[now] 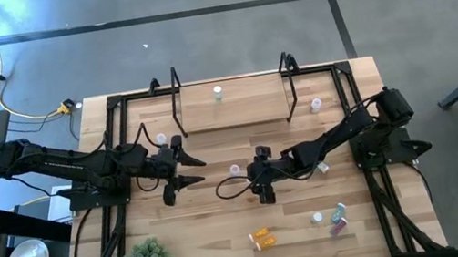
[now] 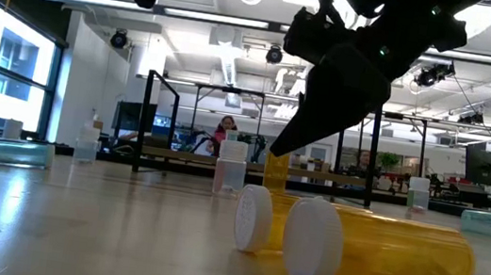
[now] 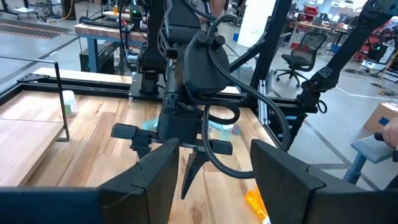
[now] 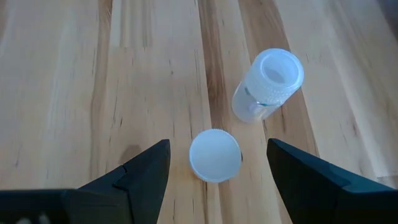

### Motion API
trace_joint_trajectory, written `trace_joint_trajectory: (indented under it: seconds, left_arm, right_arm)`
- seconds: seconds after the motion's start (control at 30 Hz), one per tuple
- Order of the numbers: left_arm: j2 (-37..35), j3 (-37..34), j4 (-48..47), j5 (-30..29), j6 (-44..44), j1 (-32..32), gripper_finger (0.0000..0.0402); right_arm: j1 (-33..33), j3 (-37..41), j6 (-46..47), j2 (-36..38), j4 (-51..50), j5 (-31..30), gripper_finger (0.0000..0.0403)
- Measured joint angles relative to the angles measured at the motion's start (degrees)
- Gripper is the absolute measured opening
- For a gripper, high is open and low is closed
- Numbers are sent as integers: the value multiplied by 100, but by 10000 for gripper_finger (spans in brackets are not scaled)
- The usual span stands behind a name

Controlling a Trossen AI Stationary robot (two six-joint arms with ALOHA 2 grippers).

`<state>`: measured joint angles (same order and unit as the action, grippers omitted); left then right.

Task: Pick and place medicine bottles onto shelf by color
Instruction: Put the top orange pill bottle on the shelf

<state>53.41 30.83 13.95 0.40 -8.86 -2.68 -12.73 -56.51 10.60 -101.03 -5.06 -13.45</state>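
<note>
At mid-table, the right pincer (image 4: 214, 171) hangs with jaws spread over an upright bottle (image 4: 215, 155), a clear bottle (image 4: 266, 84) just beside it, so an off-centre closure could topple either; the left pincer (image 1: 188, 172) waits open nearby, shelf (image 1: 234, 104) beyond.

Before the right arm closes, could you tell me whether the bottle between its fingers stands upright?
Upright: the right wrist view looks straight down on the bottle's round white cap, between the open right gripper's fingers.
</note>
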Motion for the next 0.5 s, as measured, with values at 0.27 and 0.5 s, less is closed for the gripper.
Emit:
trace_joint_trajectory:
  seconds: [0.27,0.5]
  left_arm:
    - [0,0,1,0,2,0,188]
    - [0,0,1,0,-3,0,188]
  right_arm:
    - [0,0,5,0,-19,22,236]
    - [0,0,-8,0,-26,28,177]
